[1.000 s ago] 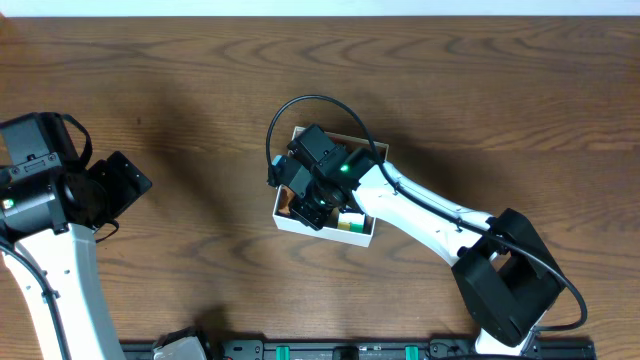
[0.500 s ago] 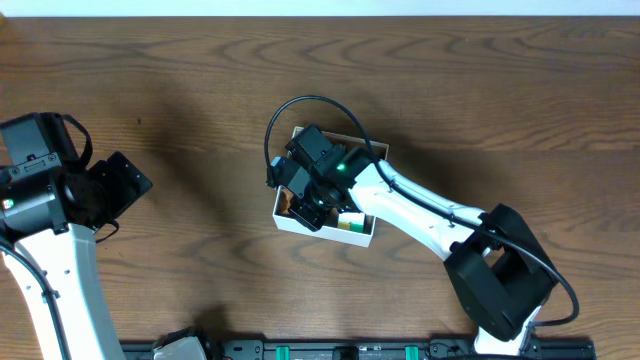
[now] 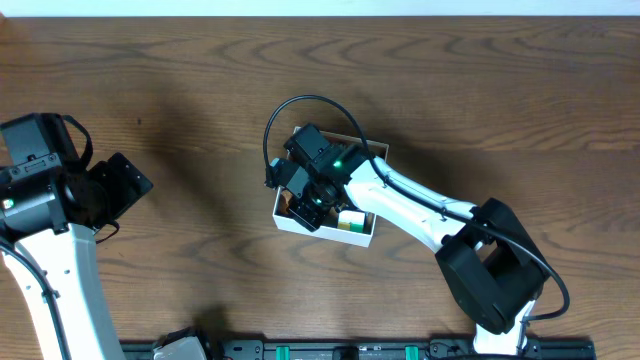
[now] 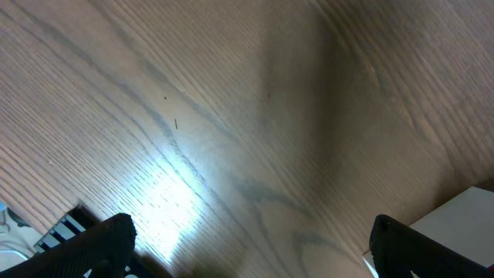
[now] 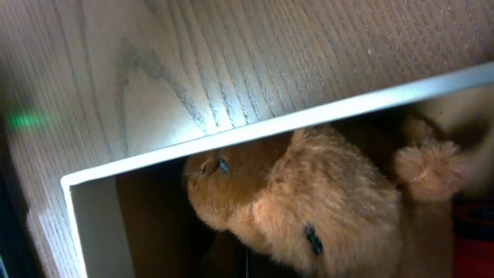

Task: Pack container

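Observation:
The container [image 3: 300,224], a small white box with a brown inside, sits mid-table. My right gripper [image 3: 306,204] reaches down into its left half. In the right wrist view a brown plush toy [image 5: 340,201] lies inside, against the white rim [image 5: 231,139]. The dark fingers of the right gripper [image 5: 247,266] are pressed together just under the toy's fur, and no grip on it shows. A yellow, green and white item [image 3: 350,222] lies in the box's front right corner. My left gripper [image 3: 128,183] hangs wide open over bare wood at the far left, its fingertips [image 4: 100,239] far apart.
The right arm's white link [image 3: 420,210] and black cable [image 3: 285,110] pass over the box. A red thing [image 5: 472,247] shows in the box beyond the plush. A white flat-sided shape [image 4: 463,216] sits at the edge of the left wrist view.
The right arm's elbow and rear link have swung slightly left while its gripper stays in the box and has closed. The left arm has not moved.

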Tool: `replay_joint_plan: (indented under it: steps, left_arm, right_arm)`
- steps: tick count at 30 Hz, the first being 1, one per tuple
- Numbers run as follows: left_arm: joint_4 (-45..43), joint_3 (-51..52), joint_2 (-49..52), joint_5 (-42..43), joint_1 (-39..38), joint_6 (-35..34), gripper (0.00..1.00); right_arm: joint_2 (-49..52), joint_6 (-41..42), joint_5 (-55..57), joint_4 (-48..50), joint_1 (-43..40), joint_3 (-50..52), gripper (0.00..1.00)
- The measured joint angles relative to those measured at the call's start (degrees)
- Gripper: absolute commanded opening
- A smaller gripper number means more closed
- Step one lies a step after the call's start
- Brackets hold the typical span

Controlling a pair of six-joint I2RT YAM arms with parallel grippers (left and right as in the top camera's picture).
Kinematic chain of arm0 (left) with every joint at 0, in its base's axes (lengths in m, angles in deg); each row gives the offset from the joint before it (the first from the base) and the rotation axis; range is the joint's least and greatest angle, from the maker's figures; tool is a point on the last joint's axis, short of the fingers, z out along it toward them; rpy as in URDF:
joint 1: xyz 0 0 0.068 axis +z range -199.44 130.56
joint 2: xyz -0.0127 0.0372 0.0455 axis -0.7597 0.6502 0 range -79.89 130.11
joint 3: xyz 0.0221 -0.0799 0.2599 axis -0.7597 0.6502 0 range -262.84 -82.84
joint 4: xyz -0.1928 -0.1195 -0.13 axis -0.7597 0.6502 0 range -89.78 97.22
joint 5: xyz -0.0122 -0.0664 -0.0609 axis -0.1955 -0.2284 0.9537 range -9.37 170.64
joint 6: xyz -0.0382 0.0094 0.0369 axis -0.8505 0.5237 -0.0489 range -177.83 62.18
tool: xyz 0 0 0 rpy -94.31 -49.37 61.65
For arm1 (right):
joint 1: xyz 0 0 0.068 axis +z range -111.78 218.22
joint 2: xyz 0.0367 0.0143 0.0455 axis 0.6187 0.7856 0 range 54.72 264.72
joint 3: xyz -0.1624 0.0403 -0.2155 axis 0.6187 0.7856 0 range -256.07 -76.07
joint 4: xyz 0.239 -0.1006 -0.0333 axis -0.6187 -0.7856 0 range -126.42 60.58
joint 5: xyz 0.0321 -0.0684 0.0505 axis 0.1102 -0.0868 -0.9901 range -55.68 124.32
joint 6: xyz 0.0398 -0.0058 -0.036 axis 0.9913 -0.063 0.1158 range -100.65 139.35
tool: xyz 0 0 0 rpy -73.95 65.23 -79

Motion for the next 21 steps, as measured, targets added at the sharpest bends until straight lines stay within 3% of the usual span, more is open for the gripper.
replay_joint_plan:
  steps: [21]
  left_arm:
    - [0.02,0.00,0.00,0.00,0.00,0.00,0.98]
  right_arm:
    - [3.63,-0.28,-4.52,-6.12,-1.68,-3.58,0.02]
